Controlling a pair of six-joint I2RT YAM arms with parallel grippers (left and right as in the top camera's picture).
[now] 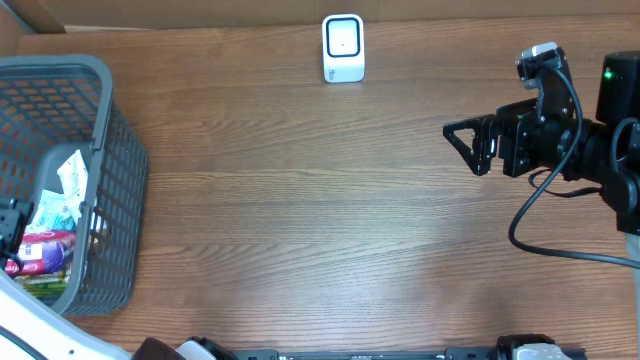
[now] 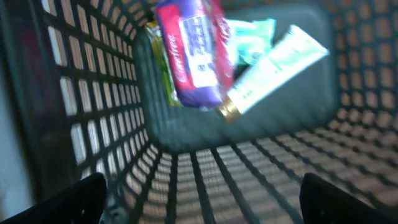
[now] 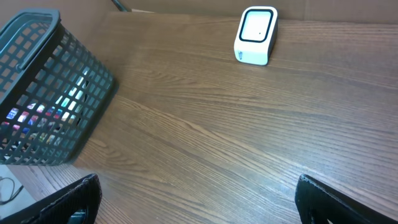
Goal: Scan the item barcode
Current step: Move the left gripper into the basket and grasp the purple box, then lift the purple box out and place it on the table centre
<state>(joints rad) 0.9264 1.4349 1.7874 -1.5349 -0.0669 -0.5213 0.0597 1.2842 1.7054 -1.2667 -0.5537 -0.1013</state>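
Left end effector (image 2: 200, 202) hangs spread wide, empty, inside the basket (image 2: 87, 93) over a purple packet (image 2: 193, 56); right end effector (image 3: 199, 202) gapes empty.

Looking across a wooden table (image 3: 211, 137) between wide-spread fingers (image 3: 73, 200).
Gray basket (image 3: 68, 62) with packets (image 3: 62, 102) at left; white scanner (image 3: 255, 35) upright at back.

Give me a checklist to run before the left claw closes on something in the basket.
1. Left claw open, aimed into the grey plastic mesh basket: ok.
2. Purple-and-red wrapped packet lies on top, uncovered: ok.
3. Packet's barcode facing up: cannot tell, blurred.
4. White boxy scanner stands on the wooden table: ok.
5. Right claw open, apart from the basket: ok.
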